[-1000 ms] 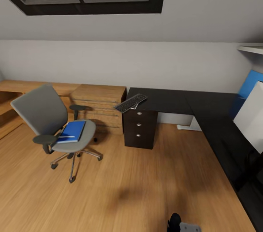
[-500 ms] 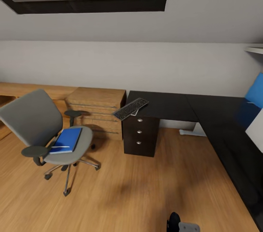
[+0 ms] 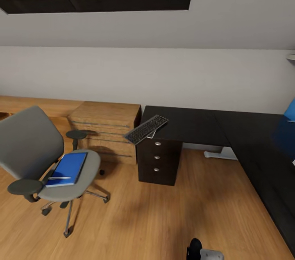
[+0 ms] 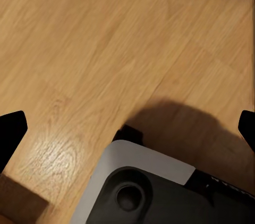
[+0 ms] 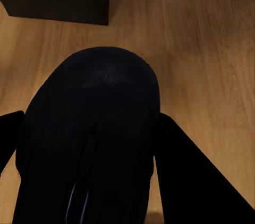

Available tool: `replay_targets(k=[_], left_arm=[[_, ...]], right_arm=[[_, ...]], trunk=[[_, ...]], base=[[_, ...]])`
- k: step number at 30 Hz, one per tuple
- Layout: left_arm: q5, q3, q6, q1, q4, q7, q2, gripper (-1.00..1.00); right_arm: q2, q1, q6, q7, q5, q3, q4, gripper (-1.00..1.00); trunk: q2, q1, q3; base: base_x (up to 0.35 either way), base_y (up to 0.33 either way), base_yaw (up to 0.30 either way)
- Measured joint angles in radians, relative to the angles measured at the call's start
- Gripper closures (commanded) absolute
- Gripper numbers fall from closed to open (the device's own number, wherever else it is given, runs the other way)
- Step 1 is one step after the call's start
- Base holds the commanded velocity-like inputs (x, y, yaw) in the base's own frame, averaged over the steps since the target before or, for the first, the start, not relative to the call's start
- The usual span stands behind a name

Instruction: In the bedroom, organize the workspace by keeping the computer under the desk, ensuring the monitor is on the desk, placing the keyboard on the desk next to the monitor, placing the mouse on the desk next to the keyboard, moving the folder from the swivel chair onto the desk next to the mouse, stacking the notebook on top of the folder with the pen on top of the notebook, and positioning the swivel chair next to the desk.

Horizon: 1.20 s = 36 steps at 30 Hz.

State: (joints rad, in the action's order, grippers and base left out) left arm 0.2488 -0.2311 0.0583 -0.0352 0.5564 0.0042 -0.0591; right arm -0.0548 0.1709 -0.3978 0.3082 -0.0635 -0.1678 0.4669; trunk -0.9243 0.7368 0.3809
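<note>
Two flat, light items on the seat of the swivel chair (image 3: 28, 145), at the left and well apart from the desk (image 3: 192, 122): bright-blue folder (image 3: 67, 167) lying flat, thin white pen (image 3: 60, 177) resting across its near end. Cannot make out the notebook for certain.

Folder: probably thin, light and a little flexible, likely to sag or slide if pinched at one corner. Best taken by a free edge overhanging the soft cushion, at the middle of a long side, and kept level. Likely to shed the pen if lifted with it on top, so better to move the pen first, pinched across its middle, being slim, smooth and prone to roll.

Keyboard (image 3: 146, 129) at the left end of the desk top, tilted and hanging partly over the edge above the drawer unit, something pale showing under it. Stiff, long and low; best gripped across the narrow width near the middle to avoid tipping.

Left gripper (image 4: 130, 127) empty, jaws wide apart over bare wood floor (image 4: 79, 33). Right gripper (image 5: 90, 123) seemingly closed around the mouse (image 5: 101, 91), a smooth rounded black shell sitting between the fingers; probably slippery, so a firm hold on the flanks.
</note>
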Motion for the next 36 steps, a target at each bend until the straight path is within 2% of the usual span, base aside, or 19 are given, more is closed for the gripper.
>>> replay_targets(k=[4, 5, 10, 28, 36], left_arm=[[0.0, 0.0, -0.001, 0.0, 0.0, 0.0, 0.0, -1.0], [0.0, -0.001, -0.031, 0.0, 0.001, 0.0, 0.0, -1.0], [0.0, -0.001, -0.06, 0.0, 0.002, 0.0, 0.001, -1.0], [0.0, 0.01, -0.063, 0.0, -0.001, -0.001, 0.01, -1.0], [-0.001, 0.01, -0.063, 0.0, -0.001, -0.001, 0.016, -1.0]], right_arm=[[0.0, 0.0, 0.0, 0.0, 0.0, 0.0, 0.001, 1.0], [0.0, 0.0, 0.0, 0.0, 0.0, 0.0, 0.002, 1.0], [0.0, 0.0, 0.0, 0.0, 0.0, 0.0, 0.002, 1.0], [0.0, 0.0, 0.0, 0.001, 0.0, 0.0, 0.003, 1.0], [0.0, 0.0, -0.001, 0.0, 0.0, 0.0, 0.002, 1.0]], trunk=[[0.0, 0.0, 0.0], [0.0, 0.0, 0.0], [0.0, 0.0, 0.0], [0.0, 0.0, 0.0], [0.0, 0.001, 0.0]], base=[[0.327, 0.0, 0.0], [0.327, 0.0, 0.0], [0.327, 0.0, 0.0], [0.296, -0.045, 0.0], [0.06, -0.02, 0.0]])
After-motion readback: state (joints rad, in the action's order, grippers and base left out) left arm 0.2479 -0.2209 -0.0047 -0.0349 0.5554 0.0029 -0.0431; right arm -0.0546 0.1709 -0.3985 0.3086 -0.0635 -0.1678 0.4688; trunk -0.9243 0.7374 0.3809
